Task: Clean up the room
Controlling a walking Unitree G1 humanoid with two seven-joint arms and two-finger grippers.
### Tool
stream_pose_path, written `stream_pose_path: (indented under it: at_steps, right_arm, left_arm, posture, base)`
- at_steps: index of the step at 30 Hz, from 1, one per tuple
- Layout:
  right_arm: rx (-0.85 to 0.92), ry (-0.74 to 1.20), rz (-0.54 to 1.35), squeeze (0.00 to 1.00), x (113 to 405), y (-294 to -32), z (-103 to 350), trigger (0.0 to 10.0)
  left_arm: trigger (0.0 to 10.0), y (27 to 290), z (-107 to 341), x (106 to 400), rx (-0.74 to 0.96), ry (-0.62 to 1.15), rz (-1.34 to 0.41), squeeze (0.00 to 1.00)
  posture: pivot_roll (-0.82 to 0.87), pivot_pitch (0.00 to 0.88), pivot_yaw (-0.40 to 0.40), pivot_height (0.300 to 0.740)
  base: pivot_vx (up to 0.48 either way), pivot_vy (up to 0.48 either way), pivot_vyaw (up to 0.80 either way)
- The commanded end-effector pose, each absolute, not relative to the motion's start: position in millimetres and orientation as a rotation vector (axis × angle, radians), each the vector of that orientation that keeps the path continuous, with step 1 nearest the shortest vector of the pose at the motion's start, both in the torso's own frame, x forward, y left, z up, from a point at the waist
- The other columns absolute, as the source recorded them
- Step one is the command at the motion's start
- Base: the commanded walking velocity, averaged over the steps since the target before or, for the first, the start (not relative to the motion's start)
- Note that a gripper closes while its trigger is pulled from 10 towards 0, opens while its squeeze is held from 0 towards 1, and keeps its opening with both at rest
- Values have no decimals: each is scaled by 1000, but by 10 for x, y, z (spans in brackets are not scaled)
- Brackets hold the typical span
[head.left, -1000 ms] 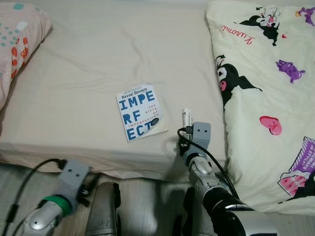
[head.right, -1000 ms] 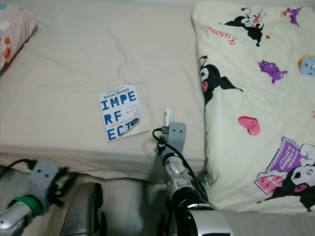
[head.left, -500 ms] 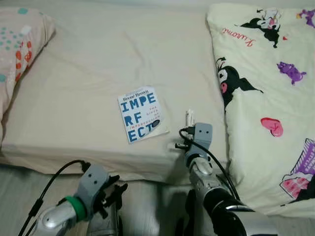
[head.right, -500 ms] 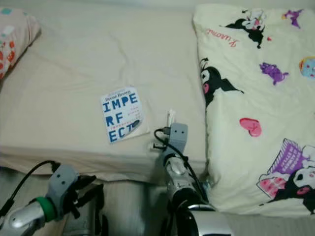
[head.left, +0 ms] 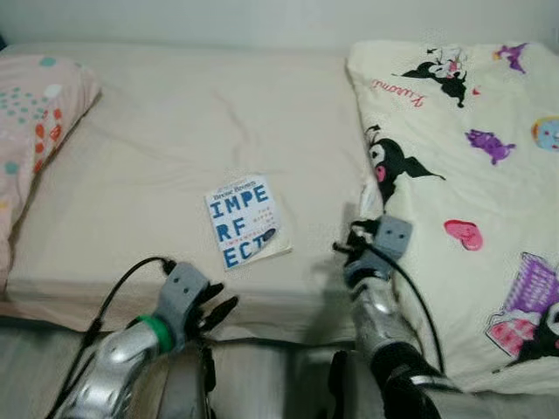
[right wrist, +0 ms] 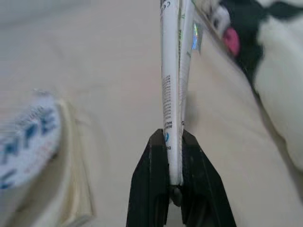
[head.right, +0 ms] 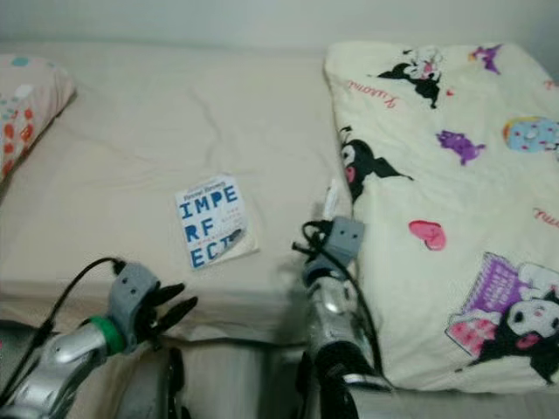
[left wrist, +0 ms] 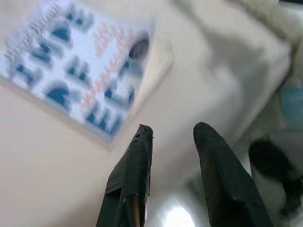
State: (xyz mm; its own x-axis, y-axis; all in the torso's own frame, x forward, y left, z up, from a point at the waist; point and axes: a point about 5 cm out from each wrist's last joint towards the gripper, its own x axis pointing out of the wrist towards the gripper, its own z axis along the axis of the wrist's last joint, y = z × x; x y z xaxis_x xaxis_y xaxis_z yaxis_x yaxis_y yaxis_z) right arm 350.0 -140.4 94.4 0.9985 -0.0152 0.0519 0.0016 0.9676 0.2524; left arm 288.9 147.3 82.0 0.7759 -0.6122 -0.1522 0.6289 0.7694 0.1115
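A white book (head.left: 243, 220) with blue letters lies flat on the cream bed sheet (head.left: 175, 113), near the bed's front edge. My left gripper (head.left: 218, 307) is open at the mattress edge, just short of the book's near corner. In the left wrist view its fingertips (left wrist: 143, 135) point at the sheet beside the book (left wrist: 80, 66). My right gripper (right wrist: 173, 137) is shut on a thin white tube (right wrist: 174, 71), held upright over the sheet between the book and the duvet. The tube (head.right: 330, 202) pokes up beyond the right wrist.
A cream duvet (head.left: 472, 175) printed with black cartoon characters covers the bed's right side. A pink patterned pillow (head.left: 35, 131) lies at the far left. The sheet between them is bare apart from the book. My legs and the floor are below the bed edge.
My left arm has risen from below the mattress edge up to the book's near corner. The right gripper with the tube has shifted right, close to the duvet. The camera has moved too.
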Motion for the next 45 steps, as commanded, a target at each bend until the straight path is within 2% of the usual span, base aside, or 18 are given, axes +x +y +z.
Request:
stream_pose_path:
  at_steps: [1,2,4,8,13,19,22,30,36,45]
  right_arm:
    - [237,-21,28,0,3443,-1374,854,1843]
    - [237,-12,52,0,3400,-1378,806,10000]
    - [239,-10,63,0,3372,-1386,777,10000]
    - [213,-1,95,0,3244,-1408,672,10000]
    - [227,-40,148,0,3168,-1349,693,10000]
    - [242,-29,133,0,3183,-1385,698,10000]
    - [230,-27,146,0,3186,-1362,707,10000]
    - [209,-7,154,0,3198,-1345,705,10000]
    - [187,-5,171,0,3217,-1324,724,10000]
    - [167,-1,180,0,3230,-1338,735,10000]
  left_arm:
    - [10000,1490,744,2856,142,136,-664,0]
    - [10000,1446,754,2891,123,130,-663,0]
    - [10000,1418,758,2913,109,127,-663,0]
    - [10000,1349,766,3066,81,112,-506,0]
    - [10000,1246,778,3083,133,78,-523,0]
    - [10000,1283,897,3156,164,15,-448,0]
    - [10000,1341,945,3207,125,2,-373,0]
    - [10000,1315,932,3198,155,-10,-348,0]
    - [10000,1456,865,3217,83,46,-156,0]
    - [10000,1512,825,3219,97,71,-112,0]
  posture:
    - [67,19,74,588]
    - [60,10,79,588]
    - [57,9,81,588]
    - [27,0,97,588]
    - [18,0,97,588]
    - [26,0,91,588]
    - [34,0,80,603]
    - [45,0,72,638]
    - [53,0,64,668]
    - [48,0,44,698]
  base:
    - [0,0,0]
    - [0,0,0]
    - [0,0,0]
    - [0,0,0]
    - [0,0,0]
    - [0,0,0]
    - [0,0,0]
    - [0,0,0]
    - [0,0,0]
    - [0,0,0]
